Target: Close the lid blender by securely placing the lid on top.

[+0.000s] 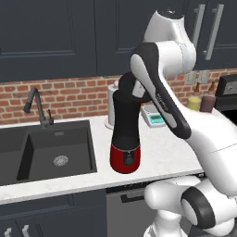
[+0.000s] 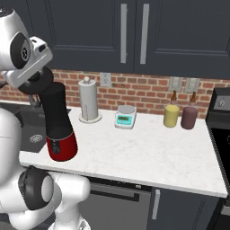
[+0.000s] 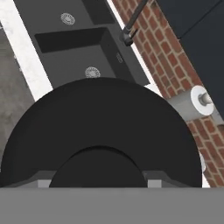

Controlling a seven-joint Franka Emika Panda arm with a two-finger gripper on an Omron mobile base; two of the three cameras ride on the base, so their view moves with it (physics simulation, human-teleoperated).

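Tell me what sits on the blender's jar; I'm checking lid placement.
A flat round black lid covers the black jar of the red-based blender; the pincer is shut on it. The seating rim is hidden.

A white paper-towel roll (image 2: 88, 101) stood by the brick wall, near a teal-topped scale (image 2: 125, 117), a yellow jar (image 2: 171, 116) just beside a maroon jar (image 2: 189, 117), and a black sink (image 1: 55, 148).

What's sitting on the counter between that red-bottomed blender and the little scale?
Nothing stands directly between the blender and the scale; that stretch of white counter is bare. The paper-towel roll stands farther back. The right base view shows this best.
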